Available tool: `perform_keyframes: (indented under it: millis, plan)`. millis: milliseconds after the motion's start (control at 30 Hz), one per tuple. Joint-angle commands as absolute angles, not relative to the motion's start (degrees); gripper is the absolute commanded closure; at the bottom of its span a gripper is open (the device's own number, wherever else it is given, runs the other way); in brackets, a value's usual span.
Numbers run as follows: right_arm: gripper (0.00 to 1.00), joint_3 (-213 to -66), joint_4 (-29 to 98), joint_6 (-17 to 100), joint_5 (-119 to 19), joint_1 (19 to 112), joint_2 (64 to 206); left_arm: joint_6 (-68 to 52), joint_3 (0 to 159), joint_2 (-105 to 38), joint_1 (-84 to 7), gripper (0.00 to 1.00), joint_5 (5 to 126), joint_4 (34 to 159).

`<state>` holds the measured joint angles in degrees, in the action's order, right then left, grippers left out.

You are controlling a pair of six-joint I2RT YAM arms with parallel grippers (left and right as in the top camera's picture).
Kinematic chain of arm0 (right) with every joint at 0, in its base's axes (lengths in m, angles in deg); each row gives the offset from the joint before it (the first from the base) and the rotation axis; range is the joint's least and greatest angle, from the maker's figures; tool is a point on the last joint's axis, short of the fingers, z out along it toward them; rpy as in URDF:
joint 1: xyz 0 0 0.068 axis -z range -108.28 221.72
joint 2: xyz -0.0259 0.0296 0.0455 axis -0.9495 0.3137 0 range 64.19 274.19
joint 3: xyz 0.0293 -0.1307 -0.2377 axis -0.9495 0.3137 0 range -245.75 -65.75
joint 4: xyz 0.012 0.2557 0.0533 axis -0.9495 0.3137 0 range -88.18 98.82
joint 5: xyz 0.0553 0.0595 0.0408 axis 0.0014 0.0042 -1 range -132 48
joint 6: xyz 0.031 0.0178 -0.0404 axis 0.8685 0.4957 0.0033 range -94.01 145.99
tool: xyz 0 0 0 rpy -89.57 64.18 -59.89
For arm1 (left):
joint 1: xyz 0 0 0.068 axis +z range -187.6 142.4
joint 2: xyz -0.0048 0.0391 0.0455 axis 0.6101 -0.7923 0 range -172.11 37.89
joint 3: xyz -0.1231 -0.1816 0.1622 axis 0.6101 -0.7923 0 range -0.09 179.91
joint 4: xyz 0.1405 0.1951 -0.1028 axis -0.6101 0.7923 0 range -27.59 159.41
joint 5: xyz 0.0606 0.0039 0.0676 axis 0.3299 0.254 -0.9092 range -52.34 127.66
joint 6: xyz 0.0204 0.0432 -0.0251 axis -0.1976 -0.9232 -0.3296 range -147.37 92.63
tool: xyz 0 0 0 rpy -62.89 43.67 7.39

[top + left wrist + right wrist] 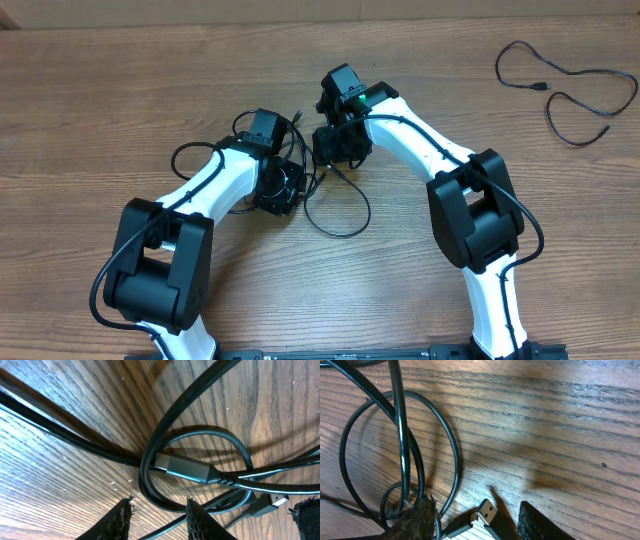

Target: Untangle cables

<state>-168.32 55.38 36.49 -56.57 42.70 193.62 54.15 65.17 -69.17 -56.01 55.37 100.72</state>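
A tangle of thin black cables [335, 205] lies mid-table between my two arms. My left gripper [280, 190] is down over the tangle's left part. In the left wrist view its fingers [159, 510] are apart, a cable running between them, with loops and a grey plug sleeve [186, 469] just ahead. My right gripper [335, 148] is low over the tangle's upper right. In the right wrist view its fingers [477, 515] are open around a silver USB plug [488, 511]; cable loops [400, 450] lie to the left. A separate black cable [565, 85] lies far right.
The wooden table [120, 110] spans the view. The arms' own thicker black wires run along their white links [420, 140]. The separate cable at the far right lies near the table's right edge.
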Motion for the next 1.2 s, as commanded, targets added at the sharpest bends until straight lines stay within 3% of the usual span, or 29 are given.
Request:
perform_keyframes:
  millis: [0,467,1167]
  plan:
    - [0.47,-168.08,55.2,36.65,-55.95,42.79,192.59,55.46,64.88,-70.44,-56.43,0.62,53.49,100.94]
    - [0.47,-168.08,55.71,36.65,-55.95,42.79,192.59,58.43,64.86,-70.55,-59.16,0.6,50.04,99.89]
    - [0.47,-168.08,56.1,36.65,-55.95,42.81,192.59,63.13,64.86,-70.59,-59.07,0.74,49.69,98.31]
